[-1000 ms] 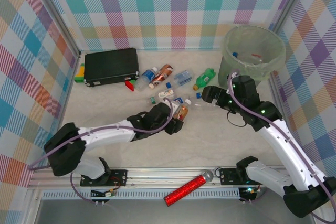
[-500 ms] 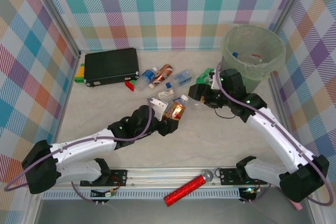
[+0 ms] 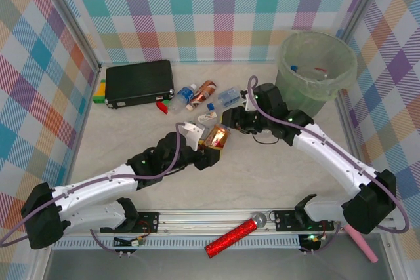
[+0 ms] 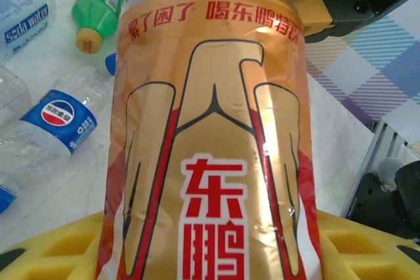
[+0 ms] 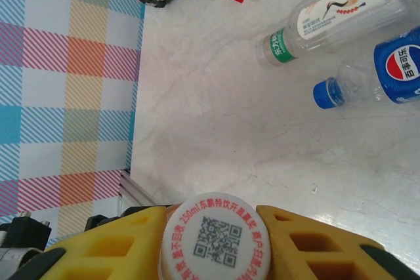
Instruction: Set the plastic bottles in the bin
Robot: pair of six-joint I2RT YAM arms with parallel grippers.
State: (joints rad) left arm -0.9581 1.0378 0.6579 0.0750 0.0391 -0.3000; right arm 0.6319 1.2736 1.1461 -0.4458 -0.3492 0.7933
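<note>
At least seven bottles (image 3: 229,97), one bin (image 3: 315,101), one case (image 3: 139,82), one tube (image 3: 231,237).

The fingers (image 4: 52,254) of my left claw (image 4: 210,254) are matt yellow plastic. The gold-labelled bottle (image 4: 210,129) wears a glossy, foil-like wrap that catches glare; its cap (image 5: 215,240) is matt white plastic. Other bottles (image 4: 59,122) are clear, crinkled plastic. The bench (image 5: 216,129) looks smooth and marbled. The bin (image 3: 326,96) is translucent green plastic with a thin film liner.

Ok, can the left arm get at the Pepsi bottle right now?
Probably not yet. The left claw is shut on the gold-labelled bottle, with the right claw on its white cap. The Pepsi bottle lies uncovered on the table, so once the claw is free the way looks open.
</note>
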